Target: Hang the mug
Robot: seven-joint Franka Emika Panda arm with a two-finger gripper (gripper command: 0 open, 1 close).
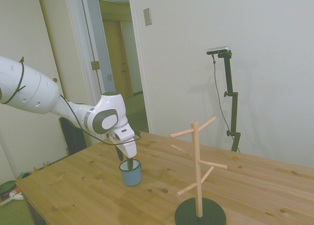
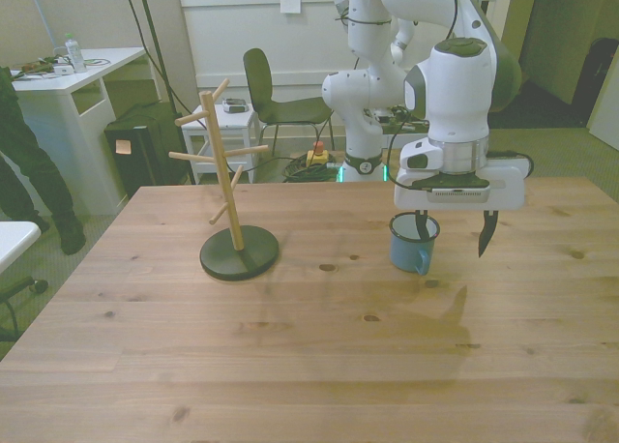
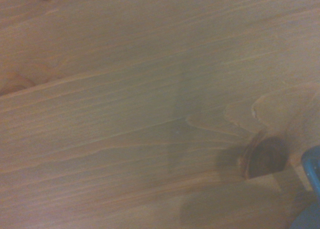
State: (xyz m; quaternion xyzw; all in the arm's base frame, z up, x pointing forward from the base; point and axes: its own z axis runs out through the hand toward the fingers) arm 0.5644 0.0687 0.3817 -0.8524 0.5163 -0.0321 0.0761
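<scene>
Black fingers spread wide straddle the mug's [image 2: 413,243] wall, one dipped inside, one outside at the front view's 3 o'clock; the gripper [image 2: 453,232] grips nothing yet, seemingly set to pinch the rim. The mug stands upright on the table [image 2: 309,366], with the peg stand [image 2: 235,193] well apart at its 9 o'clock in that view.

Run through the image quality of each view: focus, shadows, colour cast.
Side view: soft, slightly hazy, greenish cast; the mug and peg stand stay readable. Front view: the sharpest; the gripper and arm throw a broad faint shadow on the table toward the camera. Wrist view: blurred wood grain, one dark knot, and a blue sliver of mug at the frame's edge.
</scene>
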